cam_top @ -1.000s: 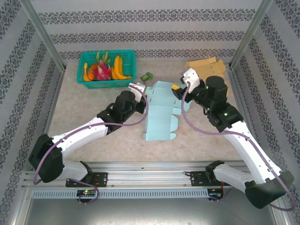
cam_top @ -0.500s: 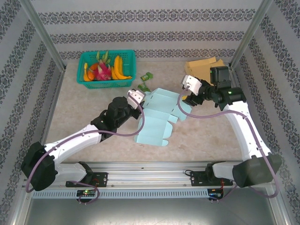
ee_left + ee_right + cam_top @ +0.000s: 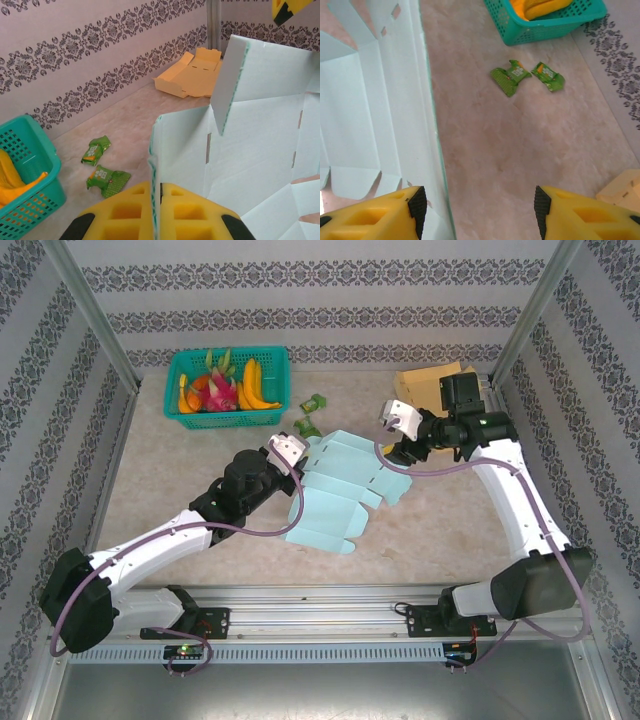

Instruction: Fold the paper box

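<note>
I am clamping the left gripper [image 3: 156, 212] on the paper box [image 3: 260, 130] edge, while the right gripper [image 3: 479, 205] is hanging spread apart beside it.

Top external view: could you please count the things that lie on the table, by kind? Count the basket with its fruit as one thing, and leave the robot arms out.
teal basket: 1
light blue paper box, still unfolded: 1
tan cardboard box, flattened: 1
green packets: 2
Total: 5
</note>
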Tool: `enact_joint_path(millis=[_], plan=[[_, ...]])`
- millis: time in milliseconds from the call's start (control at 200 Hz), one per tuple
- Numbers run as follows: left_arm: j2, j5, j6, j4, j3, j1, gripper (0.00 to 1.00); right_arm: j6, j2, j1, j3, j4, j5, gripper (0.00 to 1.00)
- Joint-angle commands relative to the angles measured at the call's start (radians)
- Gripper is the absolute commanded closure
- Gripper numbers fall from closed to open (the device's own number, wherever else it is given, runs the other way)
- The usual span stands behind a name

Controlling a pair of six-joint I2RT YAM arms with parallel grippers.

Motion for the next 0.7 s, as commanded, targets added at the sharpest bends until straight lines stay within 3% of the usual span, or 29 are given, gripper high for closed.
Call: enact_joint_path(millis=[0, 140, 410, 694], plan=[[-0.024, 0.012, 0.01, 0.056, -0.01, 0.01, 1.0, -0.021, 0.02, 0.018, 0.026, -0.045, -0.062, 0.4], [-0.033, 0.025, 0.004, 0.059, -0.016, 0.01, 1.0, -0.037, 0.036, 0.024, 0.024, -0.061, -0.047, 0.44], [-0.037, 0.025, 0.0, 0.064, -0.019, 0.01, 1.0, -0.063, 0.048, 0.027, 0.022, -0.103, -0.017, 0.59], [-0.035, -0.004, -0.036, 0.07, -0.018, 0.01, 1.0, -0.073, 0.059, 0.049, 0.046, -0.146, -0.013, 1.0]])
